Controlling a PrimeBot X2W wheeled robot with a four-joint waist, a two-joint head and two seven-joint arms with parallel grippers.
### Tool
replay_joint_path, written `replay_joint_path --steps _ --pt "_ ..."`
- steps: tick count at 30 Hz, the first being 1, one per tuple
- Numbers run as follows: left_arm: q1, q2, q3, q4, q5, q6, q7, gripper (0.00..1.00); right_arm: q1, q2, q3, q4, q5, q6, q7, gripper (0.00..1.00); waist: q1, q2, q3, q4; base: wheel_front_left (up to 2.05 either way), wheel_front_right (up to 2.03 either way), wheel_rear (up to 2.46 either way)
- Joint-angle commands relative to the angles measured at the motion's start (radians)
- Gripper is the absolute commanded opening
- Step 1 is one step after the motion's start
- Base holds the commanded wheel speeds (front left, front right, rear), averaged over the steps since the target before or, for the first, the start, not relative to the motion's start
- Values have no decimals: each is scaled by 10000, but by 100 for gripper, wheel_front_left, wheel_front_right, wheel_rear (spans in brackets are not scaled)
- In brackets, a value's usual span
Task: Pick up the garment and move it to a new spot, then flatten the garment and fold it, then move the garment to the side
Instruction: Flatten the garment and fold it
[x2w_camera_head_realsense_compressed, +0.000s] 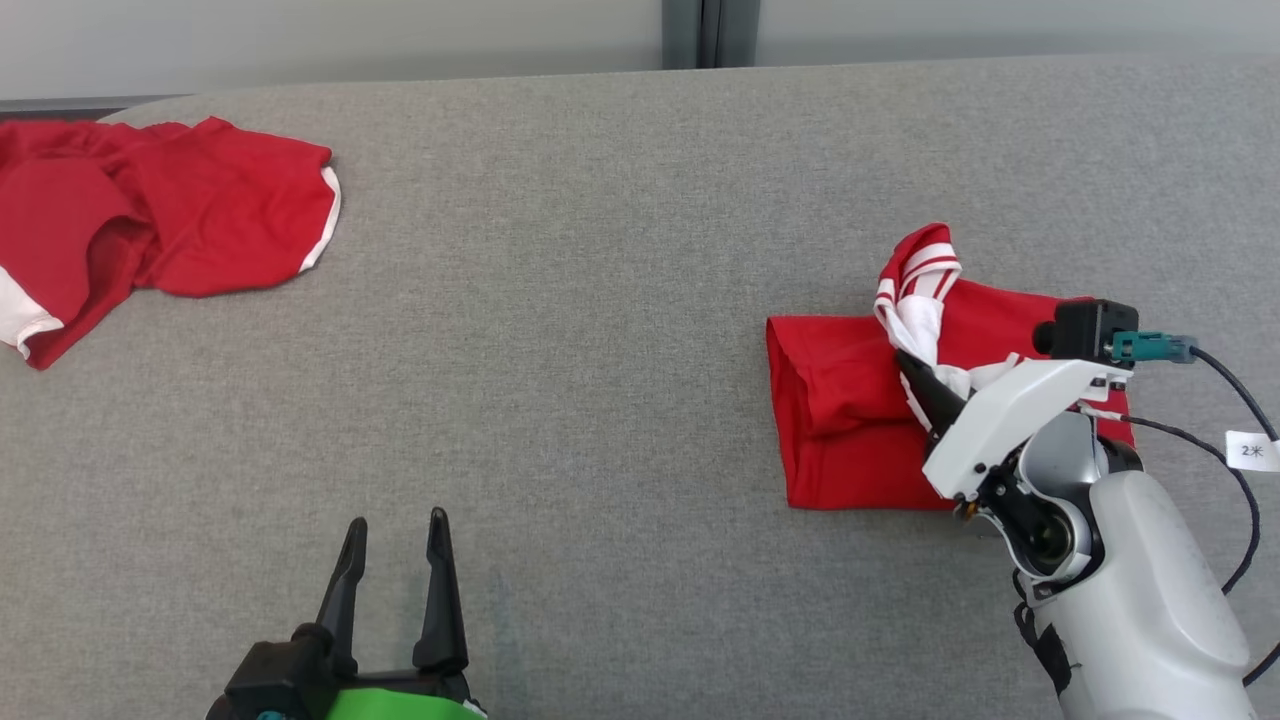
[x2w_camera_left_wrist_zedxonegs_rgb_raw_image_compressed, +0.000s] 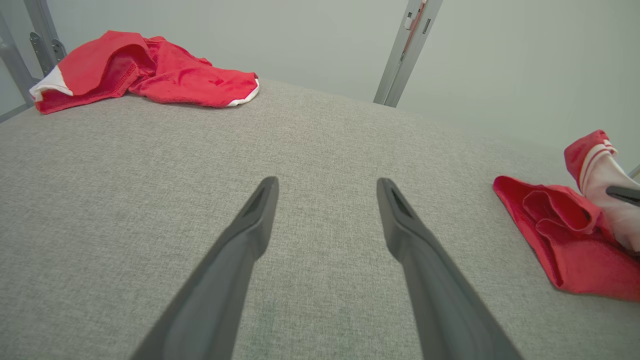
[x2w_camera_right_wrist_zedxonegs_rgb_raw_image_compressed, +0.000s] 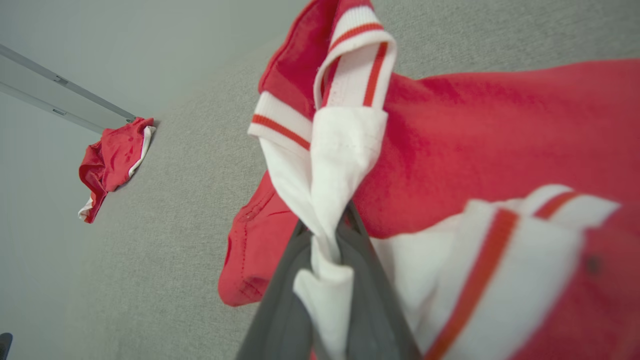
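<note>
— Where is the garment found?
— The garment (x2w_camera_head_realsense_compressed: 850, 420) is laid folded on the right part of the grey table (x2w_camera_head_realsense_compressed: 600, 350), with its white striped band (x2w_camera_head_realsense_compressed: 925, 275) lifted off the red cloth.
— Why is the band lifted?
— It is pinched tight by the right gripper (x2w_camera_head_realsense_compressed: 908, 365), probably so it can be folded over onto the red cloth. The left gripper (x2w_camera_head_realsense_compressed: 395, 535) is parked low, spread wide, nothing grasped. A second red garment (x2w_camera_head_realsense_compressed: 170, 210) is seen crumpled far left.
</note>
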Motion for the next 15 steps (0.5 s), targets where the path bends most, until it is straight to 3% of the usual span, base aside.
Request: replay_joint_path --steps 1,7,8,9,15 --pt "-61 19 -21 17 111 36 -32 100 -137 48 103 131 66 3 -146 0 0 0 -19 5 0 0 0" --pt "95 19 -87 169 122 28 -32 100 -330 107 718 674 519 3 -554 0 0 0 -122 23 0 0 0" --pt "112 19 -77 187 135 32 -32 100 -344 111 882 666 774 3 -724 55 0 0 -142 20 0 0 0" --pt "124 19 -70 199 147 41 -32 100 -354 111 1024 632 1029 3 -877 100 0 0 -156 13 0 0 0" --pt "186 19 -4 206 215 34 -32 100 -387 94 2112 -37 2849 3 -1992 100 0 0 -211 -131 0 0 0"
